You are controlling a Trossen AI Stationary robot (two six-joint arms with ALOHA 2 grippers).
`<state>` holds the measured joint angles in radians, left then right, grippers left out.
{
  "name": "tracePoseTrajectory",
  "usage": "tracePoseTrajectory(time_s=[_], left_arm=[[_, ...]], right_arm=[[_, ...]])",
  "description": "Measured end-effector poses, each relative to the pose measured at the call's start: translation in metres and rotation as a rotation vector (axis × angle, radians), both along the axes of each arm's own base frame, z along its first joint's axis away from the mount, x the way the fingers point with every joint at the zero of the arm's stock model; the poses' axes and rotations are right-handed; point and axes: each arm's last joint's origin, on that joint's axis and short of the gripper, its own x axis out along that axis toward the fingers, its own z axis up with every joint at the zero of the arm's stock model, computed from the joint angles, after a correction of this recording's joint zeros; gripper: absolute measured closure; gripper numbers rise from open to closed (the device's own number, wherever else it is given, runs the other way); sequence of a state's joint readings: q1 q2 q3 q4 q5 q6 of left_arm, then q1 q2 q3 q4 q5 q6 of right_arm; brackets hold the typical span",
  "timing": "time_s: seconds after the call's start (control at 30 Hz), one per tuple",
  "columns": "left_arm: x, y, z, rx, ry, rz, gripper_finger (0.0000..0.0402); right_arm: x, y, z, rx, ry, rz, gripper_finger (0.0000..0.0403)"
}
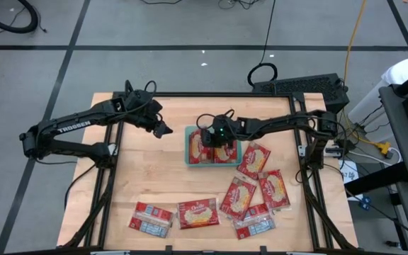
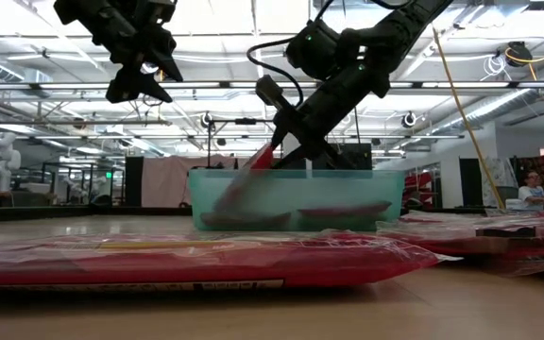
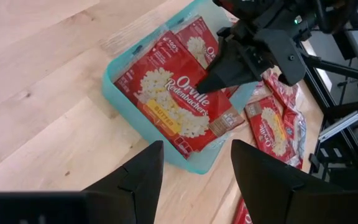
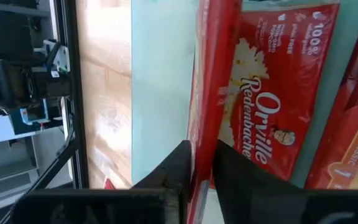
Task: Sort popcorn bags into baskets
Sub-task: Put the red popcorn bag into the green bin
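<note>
Wooden table (image 1: 140, 177), pale, taking up most of the high view.

Left arm (image 1: 76, 127) reaching in from the table's left side; right arm (image 1: 282, 124) reaching in from the right, both meeting near the far middle.

Teal tray (image 1: 188, 150) sitting on the table's far centre, low-rimmed. Two red popcorn packets lying flat inside it, side by side in the low view, picture faces up.

Loose popcorn bags (image 1: 257, 188) lying in an overlapping cluster on the near right of the table, several deep; two more (image 1: 176, 214) lying flat side by side at the near centre, well apart from the tray.

Right gripper (image 1: 214, 145) hanging directly over the tray, fingers pointing down into it. It is pinching one packet (image 4: 199, 93) by its edge between narrowly parted fingers (image 4: 178, 168); the packet (image 2: 253, 170) is standing tilted, its lower end reaching the tray floor and its upper end between the fingers. From the left wrist view this packet (image 3: 176, 106) is leaning across the tray with its butter label showing.

Left gripper (image 1: 160, 127) hovering above the table just beside the tray's left end, fingers (image 3: 132, 180) standing well apart and holding nothing.
</note>
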<state>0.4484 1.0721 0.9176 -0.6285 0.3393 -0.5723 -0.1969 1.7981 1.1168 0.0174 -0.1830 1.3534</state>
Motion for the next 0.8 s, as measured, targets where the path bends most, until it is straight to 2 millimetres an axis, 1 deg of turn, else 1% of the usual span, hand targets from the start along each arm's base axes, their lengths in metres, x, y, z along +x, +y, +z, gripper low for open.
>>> tracePoseTrajectory(time_s=[0.2,0.33,0.57,0.7,0.8], left_arm=[[0.0,0.0,0.0,0.0,0.001,0.0,0.0211],[-0.001,0.0,-0.001,-0.011,0.015,0.004,0.0211],[-0.007,-0.001,-0.004,-0.013,0.061,-0.006,0.0211],[-0.008,0.002,-0.004,0.002,0.067,-0.009,0.0211],[-0.009,0.003,-0.004,0.005,0.066,-0.006,0.0211]], right_arm=[[-0.003,-0.004,0.002,0.03,0.013,-0.005,0.0296],[-0.01,-0.007,0.01,0.038,0.029,-0.007,0.0279],[-0.024,-0.01,0.018,0.057,0.082,0.066,0.0279],[-0.024,-0.01,0.02,0.054,0.071,0.099,0.0294],[-0.026,-0.012,0.026,0.043,0.045,0.102,0.0308]])
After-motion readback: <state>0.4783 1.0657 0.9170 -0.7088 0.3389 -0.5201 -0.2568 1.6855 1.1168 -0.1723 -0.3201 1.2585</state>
